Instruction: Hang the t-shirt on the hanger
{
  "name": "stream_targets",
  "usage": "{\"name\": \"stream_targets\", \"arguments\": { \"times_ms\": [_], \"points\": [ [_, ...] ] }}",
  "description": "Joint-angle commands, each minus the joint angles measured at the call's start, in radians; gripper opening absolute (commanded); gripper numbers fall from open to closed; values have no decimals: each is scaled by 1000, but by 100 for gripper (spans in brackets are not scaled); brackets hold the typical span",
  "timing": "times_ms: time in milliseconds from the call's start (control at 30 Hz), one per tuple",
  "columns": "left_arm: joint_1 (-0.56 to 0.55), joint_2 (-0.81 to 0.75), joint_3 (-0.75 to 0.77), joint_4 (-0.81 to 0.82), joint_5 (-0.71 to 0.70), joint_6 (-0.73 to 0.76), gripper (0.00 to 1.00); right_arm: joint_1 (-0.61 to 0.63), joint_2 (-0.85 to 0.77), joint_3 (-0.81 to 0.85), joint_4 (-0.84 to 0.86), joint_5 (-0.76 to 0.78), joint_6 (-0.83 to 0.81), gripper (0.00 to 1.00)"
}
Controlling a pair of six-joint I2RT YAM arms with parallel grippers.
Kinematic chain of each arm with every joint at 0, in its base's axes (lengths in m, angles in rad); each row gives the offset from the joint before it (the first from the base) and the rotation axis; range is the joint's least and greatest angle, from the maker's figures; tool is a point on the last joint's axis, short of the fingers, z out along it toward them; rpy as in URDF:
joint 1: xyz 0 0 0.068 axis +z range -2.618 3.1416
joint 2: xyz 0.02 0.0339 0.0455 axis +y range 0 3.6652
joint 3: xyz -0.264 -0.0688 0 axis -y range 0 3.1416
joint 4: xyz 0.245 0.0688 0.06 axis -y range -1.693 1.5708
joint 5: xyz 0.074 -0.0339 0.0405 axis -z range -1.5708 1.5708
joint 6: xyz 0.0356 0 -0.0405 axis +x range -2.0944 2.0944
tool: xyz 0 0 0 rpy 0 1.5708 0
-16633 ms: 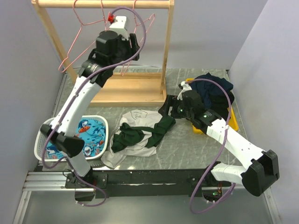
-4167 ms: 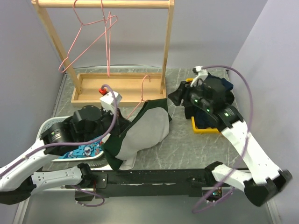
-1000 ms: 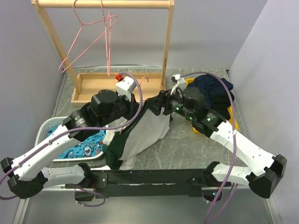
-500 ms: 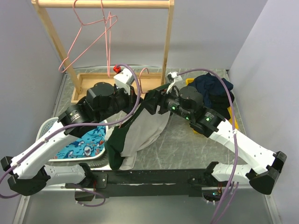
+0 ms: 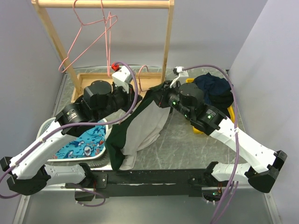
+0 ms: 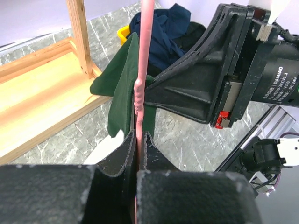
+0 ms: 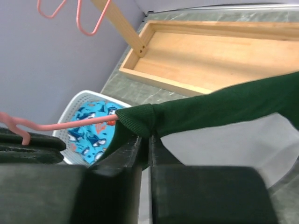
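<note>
Mid-desk: left end effector (image 6: 138, 136) has its jaws pressed together on the hanger (image 6: 142, 70), gripping the pink wire just below its twisted neck; the wire rises straight up out of the jaws; in the top view the hanger's hook (image 5: 141, 68) shows above the wrist, over the far lip of the wooden rack (image 5: 166, 44)'s base.

Right end effector (image 7: 145, 140) is clamped on the t-shirt (image 7: 224, 109), jaws closed over a ribbed dark green edge; pink wire (image 7: 70, 123) runs in from the left and meets that same green edge; how far it goes inside the cloth cannot be told.

The two end effectors face each other closely, almost touching, with the t-shirt's top held up between them; left wrist view has green cloth (image 6: 122, 88) lying right against the wire.

T-shirt (image 5: 140, 130) hangs from that point down toward the near edge of the desk (image 5: 187, 144), pale panel in the middle, green down the left side, lowest folds resting just short of the near edge.

Elsewhere: two spare hangers (image 5: 88, 35) on the rack's top rail at the far left corner; white basket (image 5: 46, 128) with blue shark-print cloth (image 5: 81, 144) by the left edge, partly under the left arm; navy clothes heap (image 5: 212, 91) on a yellow bin (image 5: 232, 116) by the right edge.
</note>
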Motion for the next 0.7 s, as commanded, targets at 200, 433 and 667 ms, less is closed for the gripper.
{"name": "stream_targets", "arguments": {
  "times_ms": [200, 433, 667],
  "points": [
    [-1, 27, 101, 32, -11, 28, 1, -39, -19, 242, -181, 168, -93, 0],
    [-3, 42, 231, 4, -16, 26, 1, -192, 39, 461, -296, 99, -145, 0],
    [-3, 96, 453, -54, -4, 44, 1, -292, 187, 799, -434, 22, -169, 0]
  ]
}}
